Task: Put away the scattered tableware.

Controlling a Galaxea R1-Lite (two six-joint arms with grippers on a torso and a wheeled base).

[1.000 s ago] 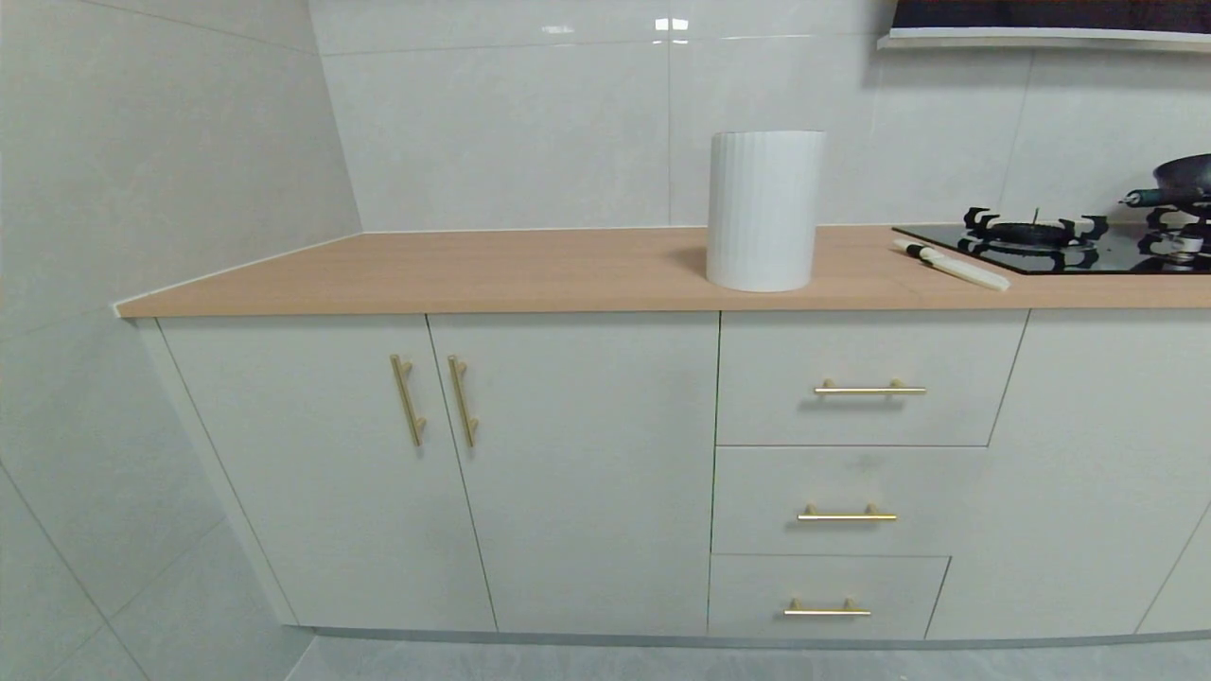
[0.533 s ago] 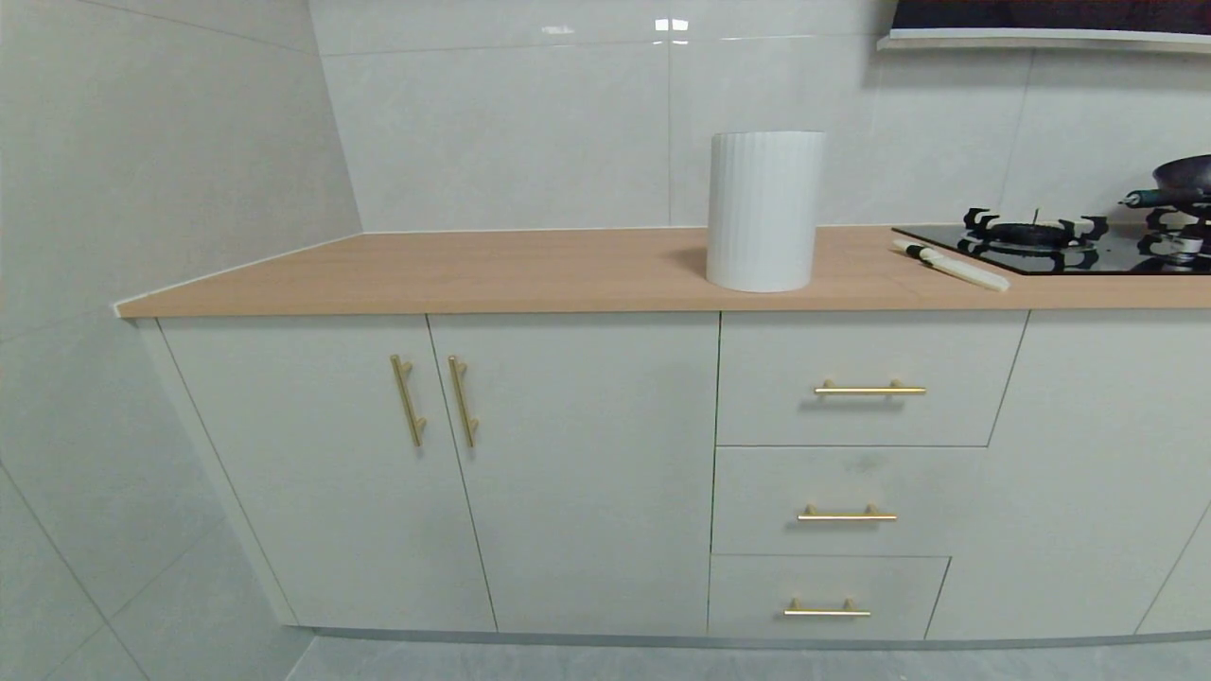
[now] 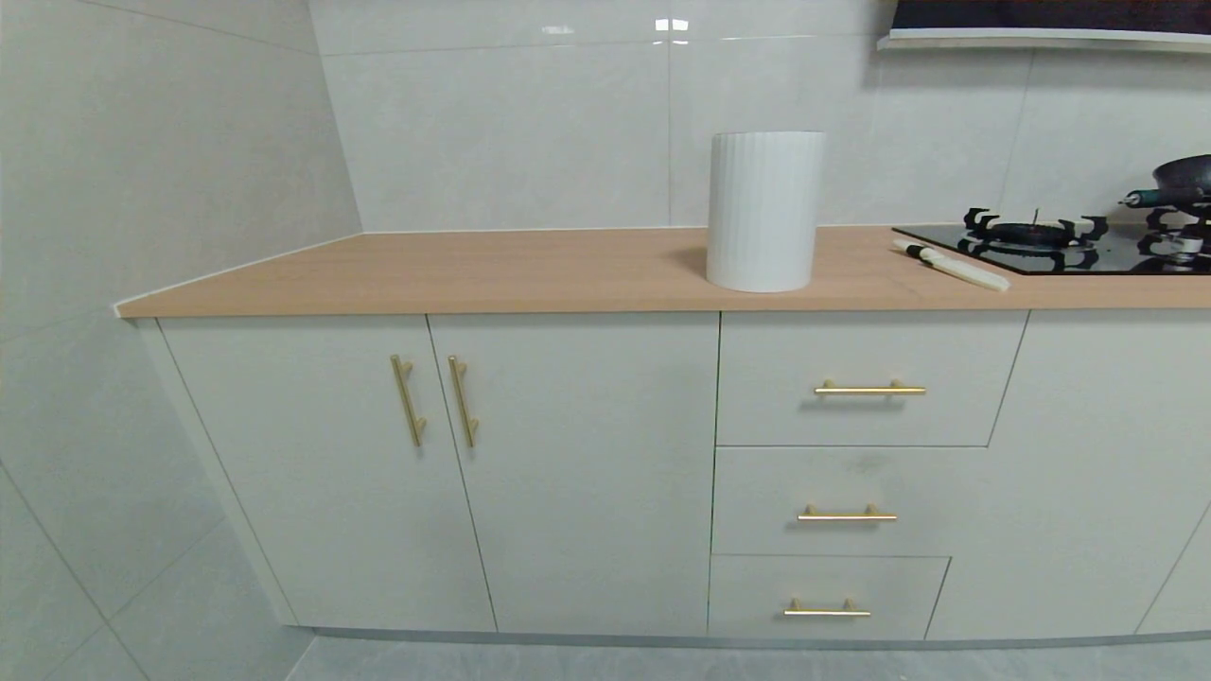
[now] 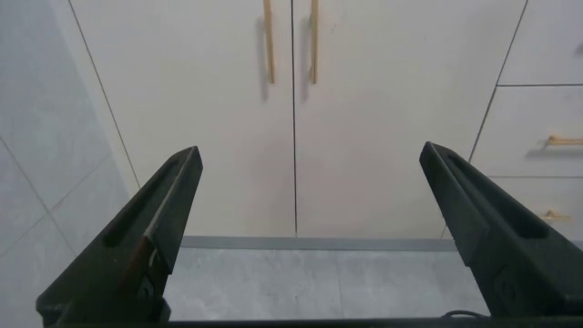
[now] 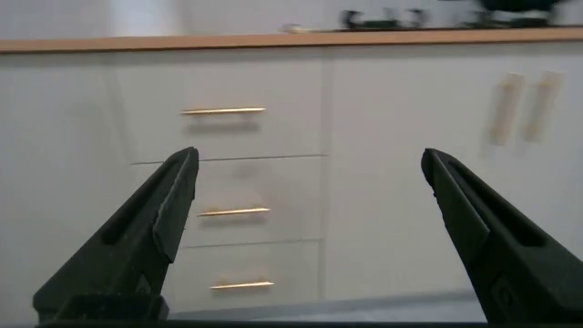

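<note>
A tall white ribbed holder point(image 3: 764, 210) stands upright on the wooden countertop point(image 3: 530, 270). To its right a white knife with a dark end point(image 3: 950, 264) lies flat by the stove's edge. My left gripper point(image 4: 310, 173) hangs open low before the double cabinet doors point(image 4: 293, 109), nothing between its fingers point(image 4: 159, 228). My right gripper point(image 5: 310, 173) is open too, level with the drawer fronts point(image 5: 228, 137), its fingers point(image 5: 150, 232) holding nothing.
A black gas stove point(image 3: 1060, 244) with a dark pan point(image 3: 1183, 180) sits at the counter's right end. Below are two doors with gold handles point(image 3: 435, 399) and three drawers with gold pulls point(image 3: 868, 389). A tiled wall closes the left side.
</note>
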